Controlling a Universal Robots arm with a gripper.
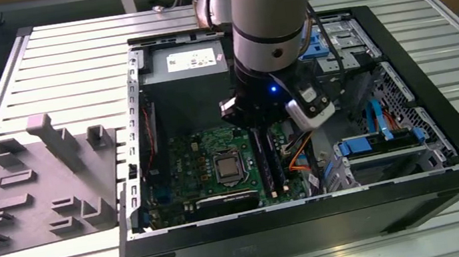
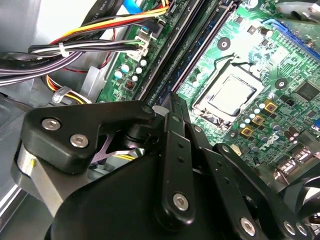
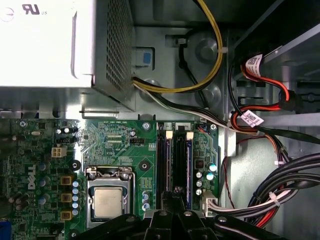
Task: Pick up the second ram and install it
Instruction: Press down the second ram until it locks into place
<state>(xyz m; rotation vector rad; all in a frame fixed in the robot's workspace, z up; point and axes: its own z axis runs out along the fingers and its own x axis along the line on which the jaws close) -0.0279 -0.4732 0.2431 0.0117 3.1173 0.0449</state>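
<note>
You had the gripper (image 3: pixel 175 200) over the motherboard's (image 3: pixel 120 140) slots, at three o'clock of the processor (image 3: pixel 107 202); seating step, likely. I couldn't tell its finger state.

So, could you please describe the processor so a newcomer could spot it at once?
Look inside the open black computer case, at the green motherboard. The processor is the flat silver square in a metal frame, beside the long black memory slots, unlike the small dark parts around it.
</note>
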